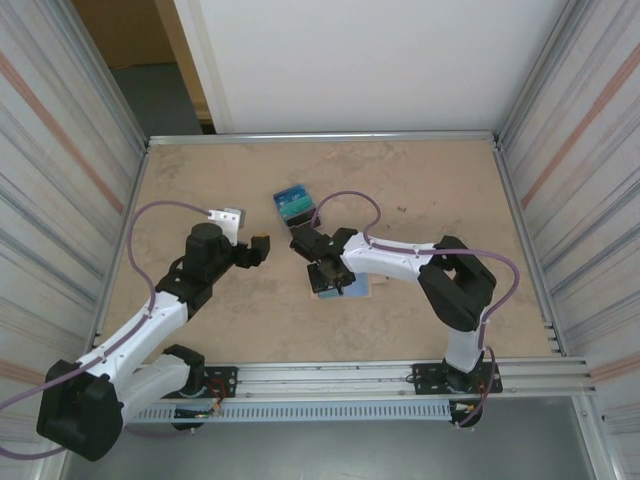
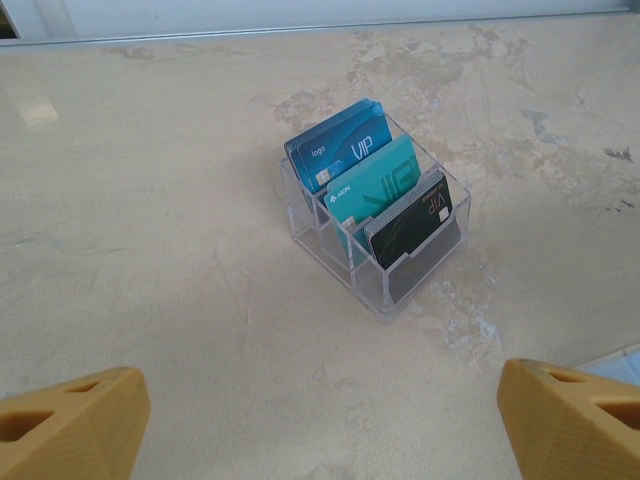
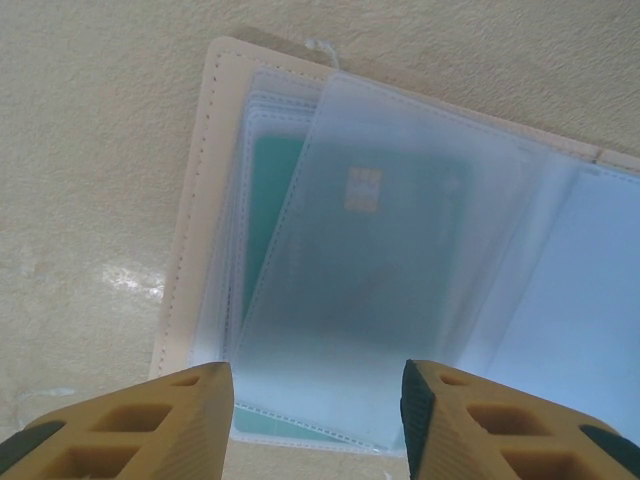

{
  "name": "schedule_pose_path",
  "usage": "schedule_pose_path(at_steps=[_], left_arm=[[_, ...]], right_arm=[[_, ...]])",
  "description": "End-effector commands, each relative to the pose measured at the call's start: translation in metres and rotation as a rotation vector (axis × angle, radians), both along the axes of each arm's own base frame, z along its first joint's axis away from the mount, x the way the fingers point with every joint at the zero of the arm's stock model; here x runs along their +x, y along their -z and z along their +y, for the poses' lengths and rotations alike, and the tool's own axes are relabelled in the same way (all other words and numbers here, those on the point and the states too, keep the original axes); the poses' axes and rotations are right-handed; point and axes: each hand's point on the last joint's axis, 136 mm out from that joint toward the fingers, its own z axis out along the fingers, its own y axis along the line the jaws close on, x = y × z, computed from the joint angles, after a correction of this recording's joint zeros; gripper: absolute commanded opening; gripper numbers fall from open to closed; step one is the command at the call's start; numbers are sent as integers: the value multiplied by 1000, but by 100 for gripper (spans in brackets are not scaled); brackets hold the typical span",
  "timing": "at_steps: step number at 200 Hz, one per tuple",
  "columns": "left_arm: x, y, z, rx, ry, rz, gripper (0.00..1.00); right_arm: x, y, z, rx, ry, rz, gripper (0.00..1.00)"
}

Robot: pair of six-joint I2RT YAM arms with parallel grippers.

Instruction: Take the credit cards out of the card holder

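Several translucent sleeves [image 3: 300, 345] being fanned inside opened card holder [image 3: 190, 250] on table [image 3: 100, 150], credit cards [image 3: 400, 240] being kept within them, right gripper [image 3: 317, 425] being held apart above, left gripper [image 2: 320, 425] being held apart before clear organizer [image 2: 425, 270].

The card holder [image 3: 186, 250] has frosted plastic sleeves [image 3: 400, 290], the tray [image 2: 405, 292] clear plastic.

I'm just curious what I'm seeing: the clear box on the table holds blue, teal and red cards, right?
Not red. The left wrist view shows the clear box on the table holding blue cards, teal cards and dark cards, close to black.
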Motion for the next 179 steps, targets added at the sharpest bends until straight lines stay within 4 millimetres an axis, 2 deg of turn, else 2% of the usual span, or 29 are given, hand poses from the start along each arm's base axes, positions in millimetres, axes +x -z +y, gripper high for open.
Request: schedule_pose_path(at_steps=[1, 64, 119, 179], left_arm=[[2, -1, 2, -10, -21, 2, 91], [3, 2, -1, -17, -17, 21, 91], [1, -5, -1, -30, -12, 7, 91], [-2, -12, -4, -42, 6, -4, 90]], right_arm=[[3, 6, -2, -22, 25, 4, 48], [-3, 23, -3, 28, 39, 63, 56], [-6, 32, -15, 6, 65, 79, 42], [-3, 18, -9, 89, 59, 58, 30]])
